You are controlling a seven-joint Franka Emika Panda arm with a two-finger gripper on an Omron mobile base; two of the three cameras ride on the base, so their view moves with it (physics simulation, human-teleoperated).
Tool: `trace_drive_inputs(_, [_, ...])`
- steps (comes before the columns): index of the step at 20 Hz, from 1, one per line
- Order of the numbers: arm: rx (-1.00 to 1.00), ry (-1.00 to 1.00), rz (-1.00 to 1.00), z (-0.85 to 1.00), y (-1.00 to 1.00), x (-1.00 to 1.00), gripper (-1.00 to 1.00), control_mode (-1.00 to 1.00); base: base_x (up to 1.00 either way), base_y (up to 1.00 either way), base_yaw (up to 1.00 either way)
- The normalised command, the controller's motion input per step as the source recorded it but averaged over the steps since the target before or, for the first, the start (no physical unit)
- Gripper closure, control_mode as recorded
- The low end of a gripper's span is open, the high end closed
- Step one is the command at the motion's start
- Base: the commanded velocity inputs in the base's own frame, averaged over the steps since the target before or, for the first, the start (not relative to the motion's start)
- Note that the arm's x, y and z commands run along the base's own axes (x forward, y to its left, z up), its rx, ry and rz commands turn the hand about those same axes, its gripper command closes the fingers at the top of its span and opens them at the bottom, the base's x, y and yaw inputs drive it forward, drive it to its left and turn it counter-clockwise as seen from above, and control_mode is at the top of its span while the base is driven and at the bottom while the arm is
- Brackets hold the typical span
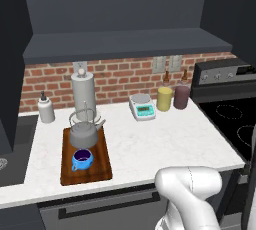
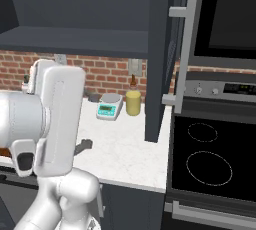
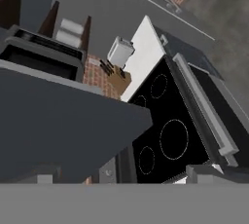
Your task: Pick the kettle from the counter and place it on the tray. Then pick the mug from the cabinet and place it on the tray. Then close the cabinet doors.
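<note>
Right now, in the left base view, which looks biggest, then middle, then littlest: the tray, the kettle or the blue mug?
Biggest to littlest, as they look in the left base view:
1. the tray
2. the kettle
3. the mug
The mug sits slightly nearer the camera, yet looks smallest.

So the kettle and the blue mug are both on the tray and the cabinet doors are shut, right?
Not quite. The kettle and blue mug do sit on the tray, but the right base view shows a cabinet door standing open over the counter.
</note>
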Motion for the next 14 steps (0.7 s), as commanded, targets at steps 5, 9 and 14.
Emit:
trace_drive_inputs(5, [-0.04,-0.04,-0.09,0.30,-0.51,-0.31,-1.00,-1.00,0.00,0.00,0.00])
trace_drive_inputs(9, [0.00,0.01,-0.10,0.17,-0.66,-0.06,-1.00,-1.00,0.00,0.00,0.00])
trace_drive_inputs(14, [-0.01,0.00,-0.11,0.16,-0.60,0.00,-1.00,-1.00,0.00,0.00,0.00])
